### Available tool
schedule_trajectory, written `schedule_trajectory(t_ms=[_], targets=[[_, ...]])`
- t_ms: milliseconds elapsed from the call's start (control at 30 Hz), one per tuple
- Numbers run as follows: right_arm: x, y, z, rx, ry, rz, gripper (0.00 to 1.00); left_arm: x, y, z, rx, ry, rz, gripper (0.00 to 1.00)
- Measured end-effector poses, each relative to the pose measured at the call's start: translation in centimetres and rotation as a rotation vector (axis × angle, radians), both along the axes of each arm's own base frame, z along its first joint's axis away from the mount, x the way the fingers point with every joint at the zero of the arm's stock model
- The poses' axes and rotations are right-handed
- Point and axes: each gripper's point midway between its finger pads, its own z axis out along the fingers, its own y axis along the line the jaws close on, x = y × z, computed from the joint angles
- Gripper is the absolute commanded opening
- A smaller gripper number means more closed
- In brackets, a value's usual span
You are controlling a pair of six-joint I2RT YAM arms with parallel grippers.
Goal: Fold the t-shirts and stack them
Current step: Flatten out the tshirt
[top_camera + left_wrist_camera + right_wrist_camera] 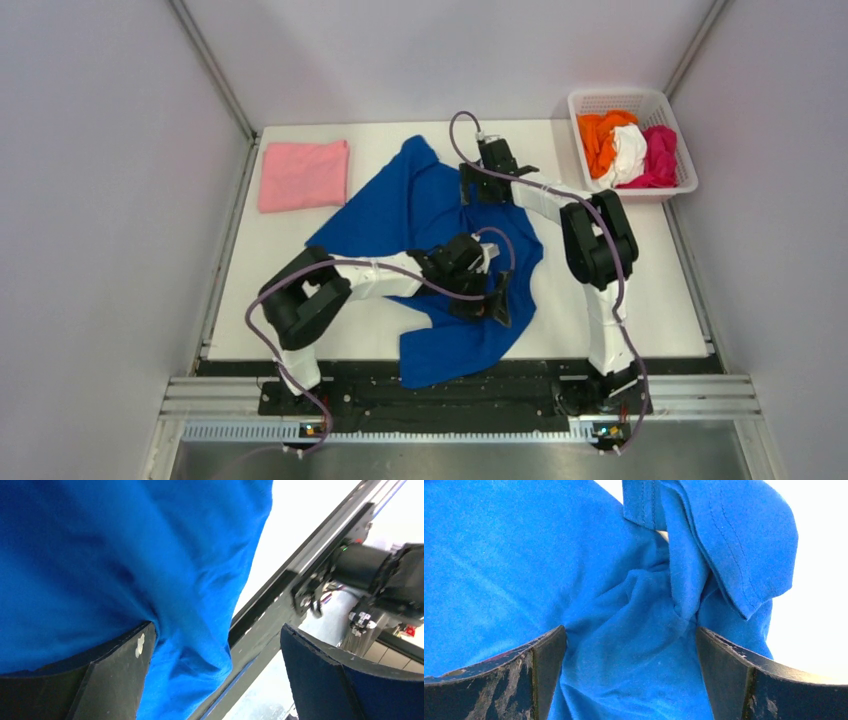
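Note:
The royal-blue t-shirt (400, 210) lies spread and rumpled across the middle of the table; its print is hidden. My left gripper (498, 300) is open low over the shirt's right edge. In the left wrist view (217, 665) the shirt's edge (190, 630) hangs between the wide-apart jaws, against the left finger (120, 675). My right gripper (478, 188) is open at the shirt's far edge. In the right wrist view (631, 665) a bunch of blue fabric with a hemmed flap (724, 540) sits between its jaws. A folded light pink t-shirt (303, 174) lies at the back left.
A white lattice basket (680, 185) at the back right holds orange (603, 135), white (628, 155) and magenta (660, 155) shirts. The shirt's near end hangs over the table's front edge onto the black rail (350, 400). Grey walls enclose the table.

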Motion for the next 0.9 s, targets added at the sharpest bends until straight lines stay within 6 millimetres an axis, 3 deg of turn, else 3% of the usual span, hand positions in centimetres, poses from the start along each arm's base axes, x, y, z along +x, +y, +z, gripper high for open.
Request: schedule_trajectory(t_ms=[133,267,367,433,500,567,700,800,900], targets=[[0.9,0.9,1.6,-0.028,-0.031,0.085,0.99,2.5,-3.7,1.7,-0.006,-0.053,-0.051,0.99],[-0.3,-1.7,4.7,-0.091,-0.075,0.05,0.99,4.4,-4.0,4.5,-0.023,-0.145,-0.041,0.99],[-3.2,-4.2,8.2,-0.077,-0.114,-0.002,0.99,5.9,-1.6,6.2,-0.02,-0.184,0.016,0.99],[-5.9,-5.9,10.7,-0.032,-0.152,-0.051,0.99,8.1,1.6,7.2,0.001,-0.214,0.112,0.99],[-8.2,-6.8,11.7,0.023,-0.174,-0.087,0.99,11.3,5.2,7.9,0.009,-0.236,0.232,0.99],[-11.1,-7.0,11.2,0.083,-0.162,-0.102,0.99,14.7,9.0,8.1,0.028,-0.243,0.36,0.99],[-17.3,-4.2,6.5,0.146,-0.027,-0.033,0.99,20.6,16.2,6.2,0.143,-0.222,0.59,0.99],[-20.7,-2.2,3.8,0.162,0.061,0.019,0.99,22.7,18.8,4.0,0.217,-0.176,0.663,0.99],[-21.8,-1.6,2.5,0.179,0.1,0.015,0.99,23.2,20.4,1.8,0.275,-0.127,0.696,0.99]])
